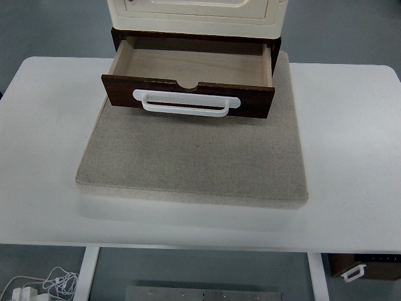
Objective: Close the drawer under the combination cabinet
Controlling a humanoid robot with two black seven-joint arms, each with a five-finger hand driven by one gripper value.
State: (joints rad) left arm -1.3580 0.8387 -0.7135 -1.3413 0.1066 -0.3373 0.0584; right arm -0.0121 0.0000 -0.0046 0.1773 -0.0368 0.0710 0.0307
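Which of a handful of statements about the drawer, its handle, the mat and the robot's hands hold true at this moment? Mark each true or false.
1. The drawer under the cream cabinet is pulled out. True.
2. The drawer holds several objects. False: its wooden inside shows bare, with nothing in it.
3. A white handle runs across the dark brown drawer front. True.
4. The robot's right hand grips the handle. False: neither hand is in view, and nothing touches the handle.
5. The cabinet stands on a grey mat on the white table. True.
6. The drawer front is flush with the cabinet. False: it juts out over the mat toward the table's near edge.
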